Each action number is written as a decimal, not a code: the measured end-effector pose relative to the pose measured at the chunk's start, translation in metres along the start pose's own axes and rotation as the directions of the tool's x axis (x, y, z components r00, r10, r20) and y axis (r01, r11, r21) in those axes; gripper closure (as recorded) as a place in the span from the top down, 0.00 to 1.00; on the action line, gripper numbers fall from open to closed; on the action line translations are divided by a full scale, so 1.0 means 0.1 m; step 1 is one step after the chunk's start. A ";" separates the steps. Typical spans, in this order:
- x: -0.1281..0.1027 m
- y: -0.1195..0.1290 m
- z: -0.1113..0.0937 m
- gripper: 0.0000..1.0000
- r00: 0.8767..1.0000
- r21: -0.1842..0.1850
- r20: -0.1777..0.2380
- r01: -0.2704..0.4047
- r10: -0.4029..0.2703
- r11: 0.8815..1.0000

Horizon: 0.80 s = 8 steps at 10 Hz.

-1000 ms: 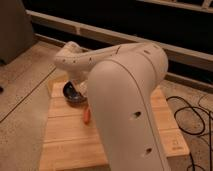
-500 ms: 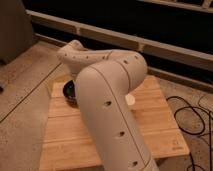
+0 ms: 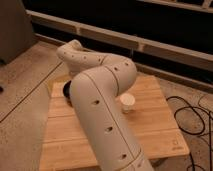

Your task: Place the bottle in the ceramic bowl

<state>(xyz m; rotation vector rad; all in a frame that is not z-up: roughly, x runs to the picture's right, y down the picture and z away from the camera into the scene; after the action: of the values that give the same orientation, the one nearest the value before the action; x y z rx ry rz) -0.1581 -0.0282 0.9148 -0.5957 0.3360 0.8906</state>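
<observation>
My white arm (image 3: 100,100) fills the middle of the camera view, folded over the wooden table (image 3: 155,130). The gripper is hidden behind the arm's own links, somewhere over the table's left back part. A sliver of the black ceramic bowl (image 3: 65,94) shows at the arm's left edge, on the left side of the table. The bottle is hidden from view.
A white cup (image 3: 127,103) stands upright on the table just right of the arm. Black cables (image 3: 192,117) lie on the speckled floor to the right. A dark wall with a ledge (image 3: 150,47) runs behind the table.
The arm has swung left and its big link has narrowed in view. The white cup is uncovered on its right. Less of the bowl shows than one second ago.
</observation>
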 end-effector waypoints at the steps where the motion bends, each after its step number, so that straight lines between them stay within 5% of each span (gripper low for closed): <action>1: -0.03 0.02 0.04 0.00 1.000 -0.020 -0.005 0.015 -0.015 1.000; 4: -0.02 0.07 0.09 0.06 0.999 -0.051 -0.019 0.031 -0.032 0.998; 8: -0.03 0.06 0.09 0.50 0.999 -0.050 -0.018 0.031 -0.032 0.998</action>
<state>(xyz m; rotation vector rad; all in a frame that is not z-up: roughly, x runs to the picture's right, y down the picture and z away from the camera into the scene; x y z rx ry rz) -0.1645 -0.0212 0.9210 -0.6544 0.3214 0.8655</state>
